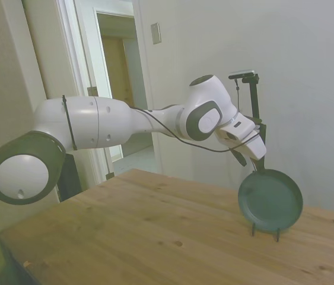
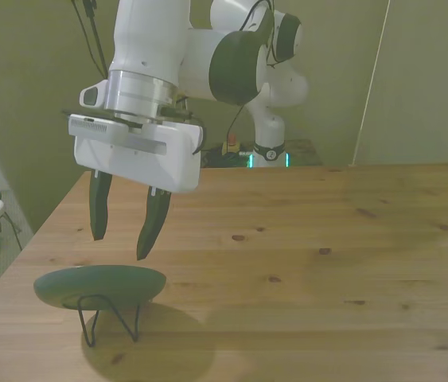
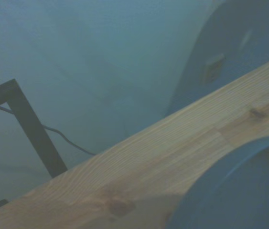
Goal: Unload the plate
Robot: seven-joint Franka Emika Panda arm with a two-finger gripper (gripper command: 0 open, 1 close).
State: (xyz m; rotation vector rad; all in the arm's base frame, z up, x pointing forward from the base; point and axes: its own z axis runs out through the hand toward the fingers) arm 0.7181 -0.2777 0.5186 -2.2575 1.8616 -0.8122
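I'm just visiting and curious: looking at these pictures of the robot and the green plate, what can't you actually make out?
- Round dark teal-green plate: seen edge-on in the front view, its face hidden. In the blurry wrist view, only a slice shows, cut by the frame's edge.
- Thin black wire stand: how it grips the plate is hidden behind the plate in the side view.
- White two-finger gripper, open: whether it touches the rim is unclear.

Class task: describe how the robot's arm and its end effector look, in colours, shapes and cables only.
The arm is glossy white with rounded segments and dark grey joint caps. A thin black cable runs along it toward the wrist. The end effector has a boxy white body and two dark, tapered fingers.
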